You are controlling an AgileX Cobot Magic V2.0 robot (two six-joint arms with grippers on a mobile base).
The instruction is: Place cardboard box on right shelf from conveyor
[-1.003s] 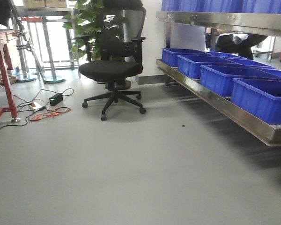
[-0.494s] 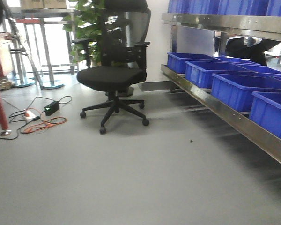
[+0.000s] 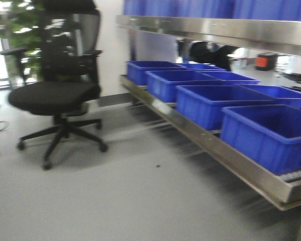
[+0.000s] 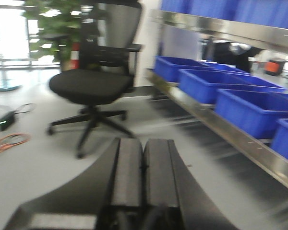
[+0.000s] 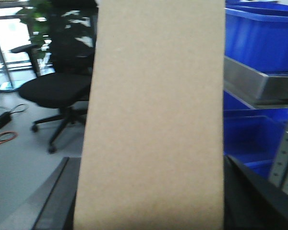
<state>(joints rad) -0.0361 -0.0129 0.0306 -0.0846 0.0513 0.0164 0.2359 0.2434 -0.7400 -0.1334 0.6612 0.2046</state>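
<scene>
In the right wrist view the plain tan cardboard box (image 5: pixel 153 120) stands upright and fills the middle of the picture. My right gripper (image 5: pixel 151 191) is shut on it, one dark finger on each side. My left gripper (image 4: pixel 143 158) is shut with nothing in it, its two pads pressed together above the grey floor. The right shelf (image 3: pixel 231 155) of shiny steel runs along the right side in the front view, also seen as a rail (image 4: pixel 230 139) in the left wrist view and as a rail end (image 5: pixel 249 81) close to the box. The conveyor is out of view.
Several blue plastic bins (image 3: pixel 205 103) sit in a row on the shelf's lower level, with an upper steel rail (image 3: pixel 215 27) above them. A black office chair (image 3: pixel 52 95) stands on the floor at left, a plant (image 3: pixel 20 25) behind it. Cables (image 4: pixel 9 141) lie at the far left.
The front view has swung to the right: the chair has slid to the left of the picture and the shelf with its blue bins now looms larger and closer.
</scene>
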